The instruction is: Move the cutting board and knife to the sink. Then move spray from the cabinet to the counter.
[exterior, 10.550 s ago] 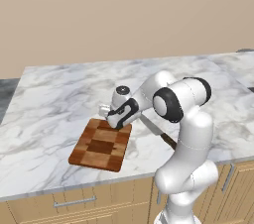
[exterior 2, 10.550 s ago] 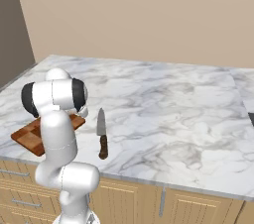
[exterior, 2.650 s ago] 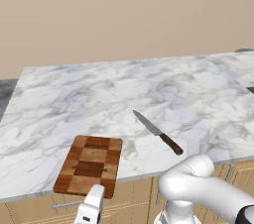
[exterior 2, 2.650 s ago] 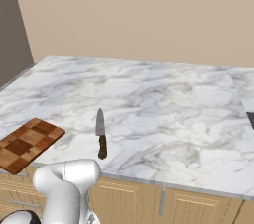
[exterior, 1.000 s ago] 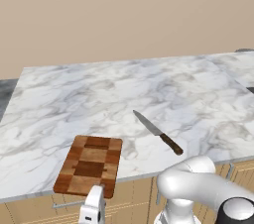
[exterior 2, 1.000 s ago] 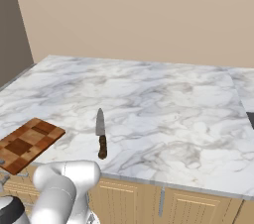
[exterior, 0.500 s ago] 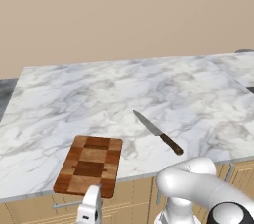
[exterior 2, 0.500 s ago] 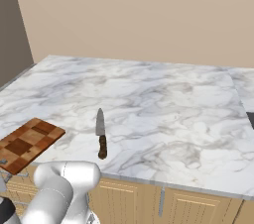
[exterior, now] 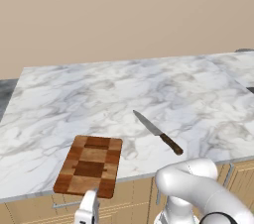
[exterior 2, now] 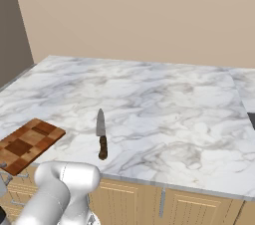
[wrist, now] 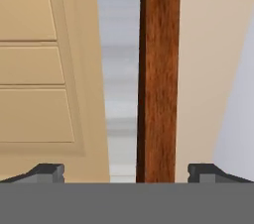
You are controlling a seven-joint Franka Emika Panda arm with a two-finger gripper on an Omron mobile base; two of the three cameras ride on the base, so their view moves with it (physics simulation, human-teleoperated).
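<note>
Two dark fingertips (wrist: 47, 172) of gripper (wrist: 126, 173) spread wide astride cutting board (exterior: 90, 165) edge, board overhanging counter (exterior: 149, 89) front, knife (exterior: 157, 132) just beside it; no readable writing anywhere.

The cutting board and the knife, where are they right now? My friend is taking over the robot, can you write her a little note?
Gripper: open, holding nothing. It is down in front of the counter's near edge, level with the cutting board; in the hand view the board's edge stands between the two fingertips.
Cutting board: flat on the counter at its near edge, not lifted.
Knife: flat on the counter beside the board, apart from it.
Done: nothing moved yet.
Left: close on the board and take it to the sink, then the knife, then bring the spray from the cabinet to the counter.
</note>
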